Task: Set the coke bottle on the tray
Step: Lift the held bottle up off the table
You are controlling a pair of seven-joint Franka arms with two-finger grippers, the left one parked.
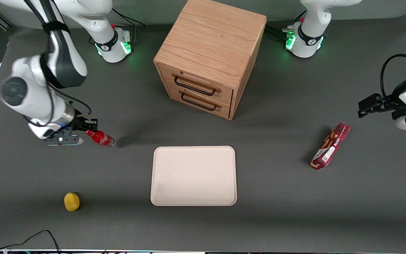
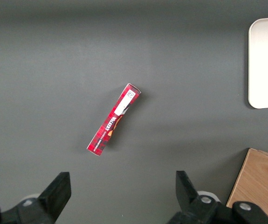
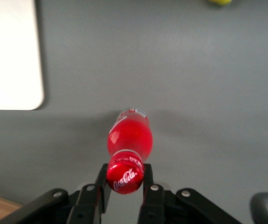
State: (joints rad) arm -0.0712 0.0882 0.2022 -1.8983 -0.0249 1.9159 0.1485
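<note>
The coke bottle [image 1: 100,138] is a small red bottle with a red cap. It is tilted, with its clear base pointing toward the tray [image 1: 193,175]. My right gripper [image 1: 88,132] is shut on the bottle's neck, just under the cap. In the right wrist view the fingers [image 3: 147,173] press both sides of the capped neck of the bottle [image 3: 129,135], with the gripper [image 3: 125,173] around it. The pale cream-pink tray lies flat, nearer the front camera than the drawer cabinet, with the bottle off its working-arm end. A corner of the tray [image 3: 10,60] shows in the right wrist view. I cannot tell whether the bottle's base touches the table.
A wooden drawer cabinet [image 1: 208,60] with two drawers stands farther from the front camera than the tray. A flat red snack box [image 1: 330,145] lies toward the parked arm's end. A small yellow object [image 1: 72,201] sits near the table's front edge, nearer the camera than my gripper.
</note>
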